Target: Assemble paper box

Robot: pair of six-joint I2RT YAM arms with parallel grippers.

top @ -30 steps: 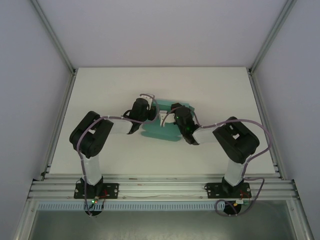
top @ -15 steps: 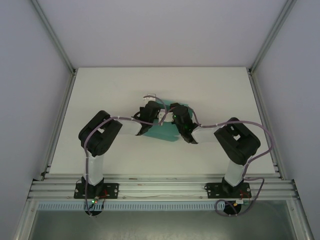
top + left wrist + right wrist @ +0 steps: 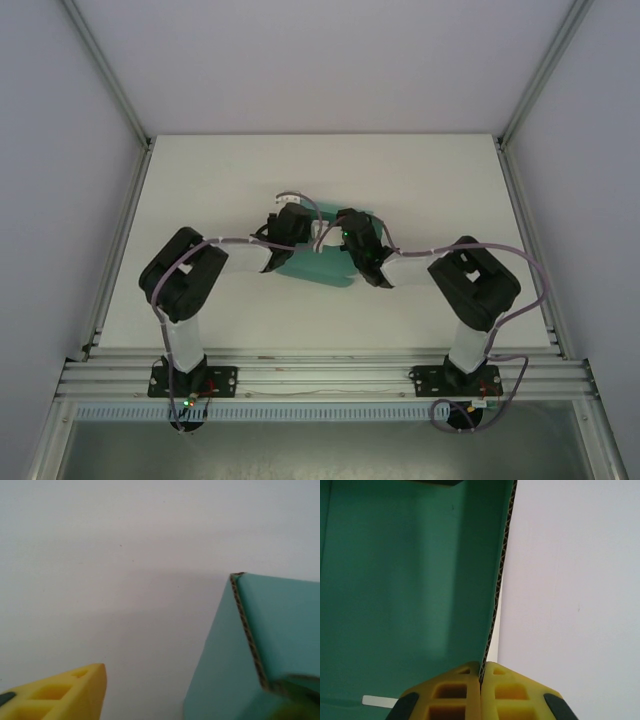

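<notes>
Right wrist view has the paper box (image 3: 405,580), its raised corrugated wall pinched edge-on by the right gripper (image 3: 481,680). It sits midway on the table (image 3: 200,180), between both arms. Our left gripper (image 3: 295,225) stands with fingers apart beside a box corner, holding nothing. We judge the right pinch must be firm while the left squares the neighbouring wall.

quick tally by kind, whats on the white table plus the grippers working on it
teal-green corrugated card paper box: 1
yellow-fingered grippers: 2 (left gripper, right gripper)
total: 3
</notes>
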